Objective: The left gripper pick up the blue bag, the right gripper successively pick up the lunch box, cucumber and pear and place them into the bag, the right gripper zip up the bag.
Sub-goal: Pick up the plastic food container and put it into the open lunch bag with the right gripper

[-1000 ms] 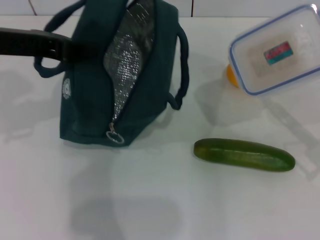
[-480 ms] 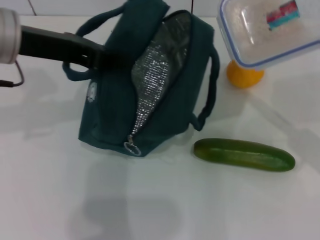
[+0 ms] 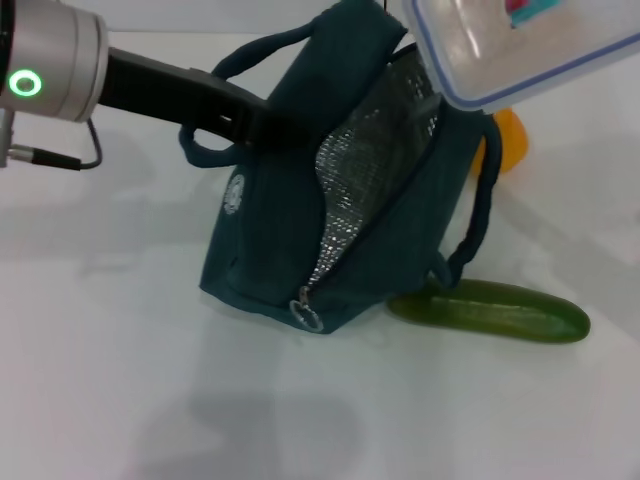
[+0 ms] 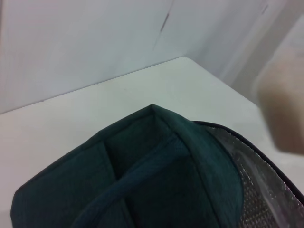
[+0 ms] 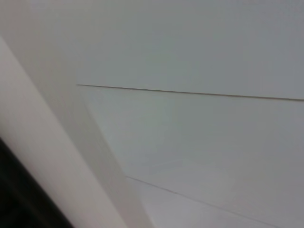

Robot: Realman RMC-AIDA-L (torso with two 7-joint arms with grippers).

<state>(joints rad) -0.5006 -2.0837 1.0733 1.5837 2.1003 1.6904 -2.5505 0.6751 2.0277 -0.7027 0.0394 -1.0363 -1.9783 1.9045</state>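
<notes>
So the left gripper (image 3: 262, 125) comes in from the left w/ its green ring lit, clamped onto the upper left side of the blue bag (image 3: 270, 235), right by the near handle. Bag is tilted over, top leaning to the far right, only its bottom near edge down on the white table (image 3: 120, 380). Zipper's open, silver lining (image 3: 370, 180) showing, ring pull (image 3: 308, 316) hanging at the near bottom end.

The lunch box (image 3: 520, 45) is up in the air at far right, just above the bag's open mouth, tilted. Right gripper itself isn't in the head view, so can't tell what it's doing, tbh.

Cucumber (image 3: 500, 310) lies on the table near right, left end tucked against the bag's bottom corner. Pear (image 3: 508, 140) sits farther back, mostly hidden behind the bag's right handle.
</notes>
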